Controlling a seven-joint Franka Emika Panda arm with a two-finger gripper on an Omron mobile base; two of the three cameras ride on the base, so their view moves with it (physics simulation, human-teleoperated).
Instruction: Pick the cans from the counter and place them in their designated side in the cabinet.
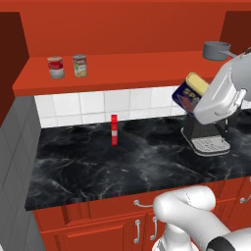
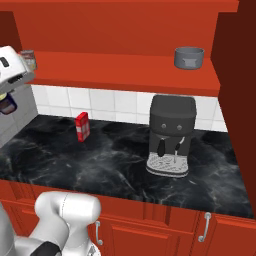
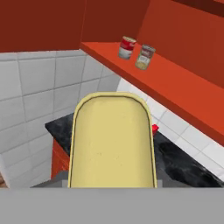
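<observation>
My end effector (image 1: 198, 100) is clamped on the rectangular blue tin (image 1: 188, 91), carrying it tilted in the air above the bench (image 1: 122, 162), well to the left of the coffee machine (image 2: 170, 134). I hold it high because it belongs on the cabinet shelf (image 1: 122, 68). The yellow-green round can (image 1: 80, 65) already stands there, well left of the coffee machine, beside a red-and-white can (image 1: 55, 67); I judge that is where this tin goes.
</observation>
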